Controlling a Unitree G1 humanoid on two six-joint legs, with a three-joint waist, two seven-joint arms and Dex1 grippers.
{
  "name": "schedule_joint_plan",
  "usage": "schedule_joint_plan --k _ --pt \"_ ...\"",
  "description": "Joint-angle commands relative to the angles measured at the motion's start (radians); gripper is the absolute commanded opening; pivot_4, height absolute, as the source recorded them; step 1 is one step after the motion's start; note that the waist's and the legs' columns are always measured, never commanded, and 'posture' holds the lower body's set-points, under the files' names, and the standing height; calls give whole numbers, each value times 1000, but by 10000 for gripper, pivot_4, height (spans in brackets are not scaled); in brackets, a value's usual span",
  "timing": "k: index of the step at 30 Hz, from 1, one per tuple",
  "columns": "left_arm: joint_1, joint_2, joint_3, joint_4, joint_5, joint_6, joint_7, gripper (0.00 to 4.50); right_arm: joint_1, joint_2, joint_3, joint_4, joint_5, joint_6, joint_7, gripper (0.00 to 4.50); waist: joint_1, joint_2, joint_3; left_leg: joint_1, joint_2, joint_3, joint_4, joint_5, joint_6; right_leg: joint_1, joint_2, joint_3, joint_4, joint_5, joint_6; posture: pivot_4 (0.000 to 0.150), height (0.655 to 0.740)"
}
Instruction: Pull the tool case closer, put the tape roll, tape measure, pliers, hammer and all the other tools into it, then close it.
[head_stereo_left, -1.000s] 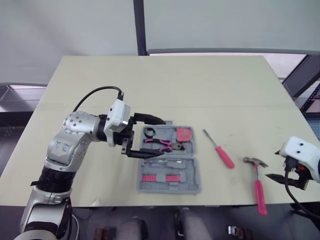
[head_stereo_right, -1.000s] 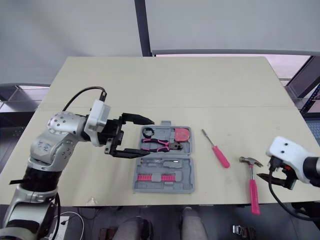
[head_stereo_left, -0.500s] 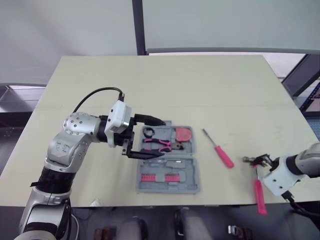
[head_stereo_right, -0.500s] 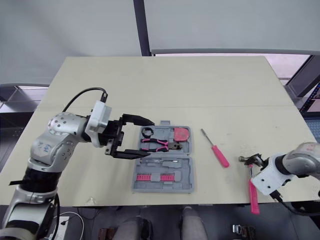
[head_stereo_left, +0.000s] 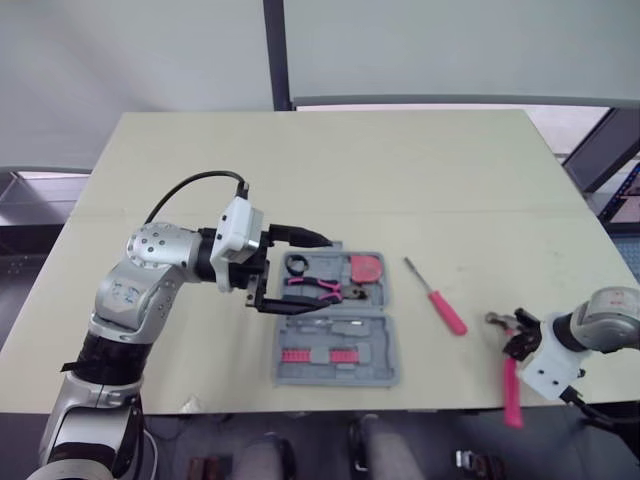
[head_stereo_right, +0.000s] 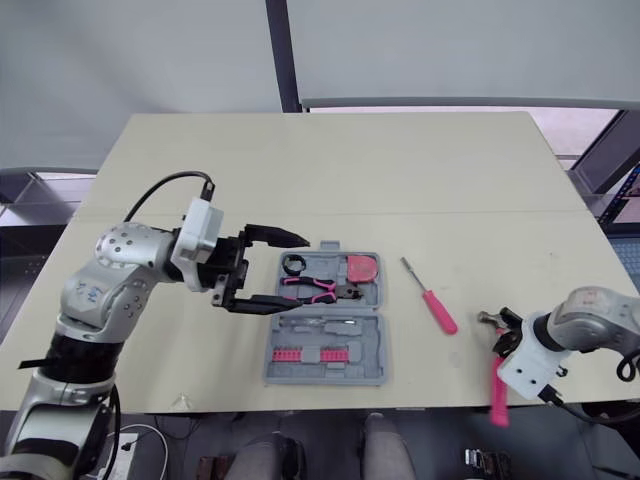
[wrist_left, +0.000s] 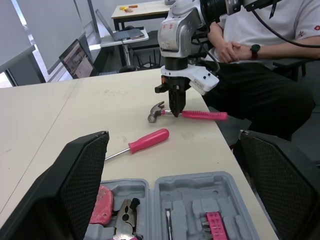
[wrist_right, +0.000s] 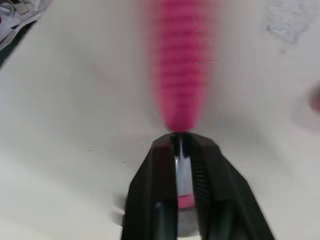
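Observation:
The grey tool case (head_stereo_left: 390, 345) lies open on the table, with the black tape roll (head_stereo_left: 299, 265), pink tape measure (head_stereo_left: 368, 268) and pliers (head_stereo_left: 318, 289) in its far half. My left gripper (head_stereo_left: 322, 275) is open, its fingers held well above the case's left part. A pink-handled screwdriver (head_stereo_left: 440, 300) lies right of the case. Near the table's right front corner my right gripper (head_stereo_left: 518, 340) is shut on the hammer (head_stereo_left: 511, 385), gripping the shaft just below the head. In the right wrist view the pink handle (wrist_right: 180, 75) sticks out beyond the closed fingertips (wrist_right: 165, 150).
The table's front edge (head_stereo_left: 450, 408) runs close to the hammer and my right arm. In the left wrist view a seated person (wrist_left: 260, 55) is just past the table's right side. The far half of the table (head_stereo_left: 330, 160) is bare.
My right gripper swung in over the hammer and closed on its shaft. The hammer's handle has shifted slightly. The left gripper and the case have stayed put.

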Motion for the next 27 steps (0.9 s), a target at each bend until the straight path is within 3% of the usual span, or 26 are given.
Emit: schedule_joint_plan --k 1,6,8,11,15,19,22,25,27 --pt "-9 6 18 -27 -4 -8 5 45000 -4 -51 -4 11 29 -26 18 291 1 0 0 0 0 0 0 0 0 0 0 0 0 0 0 1500 7400" --pt "-8 3 19 -22 -1 -15 7 45000 41 -102 -21 -7 121 -1 75 291 0 0 0 0 0 0 0 0 0 0 0 0 0 0 0 1500 7400" --pt "-6 1 18 -20 0 -19 8 45000 80 -126 -38 -33 213 46 115 291 0 0 0 0 0 0 0 0 0 0 0 0 0 0 0 1500 7400" --pt "-1 -2 16 -21 2 -23 8 45000 205 -165 -108 -137 462 266 208 291 1 0 0 0 0 0 0 0 0 0 0 0 0 0 0 1500 7400" --pt "9 -4 15 -25 3 -30 8 45000 423 -188 -294 -390 729 835 257 291 3 0 0 0 0 -1 1 0 0 0 0 1 1 0 0 1500 7400" --pt "28 -8 15 -34 3 -35 11 45000 555 -132 -510 -697 996 1631 194 291 4 1 0 0 0 -2 0 0 0 0 0 1 2 0 0 1500 7400" --pt "37 -9 12 -35 5 -40 10 45000 463 -5 -621 -792 1151 2121 68 291 3 -1 -1 -1 1 -3 0 -1 0 0 0 0 1 0 -1 1500 7400" --pt "35 -14 6 -28 7 -48 6 45000 284 195 -690 -760 1129 2520 -115 291 4 -1 -1 -2 1 -4 1 -1 -1 0 0 0 1 1 -1 1500 7400" --pt "33 -17 4 -27 9 -51 4 45000 219 272 -714 -744 1106 2649 -191 291 4 0 -1 -3 0 -4 1 -1 -1 -2 0 0 1 1 -1 1500 7400"
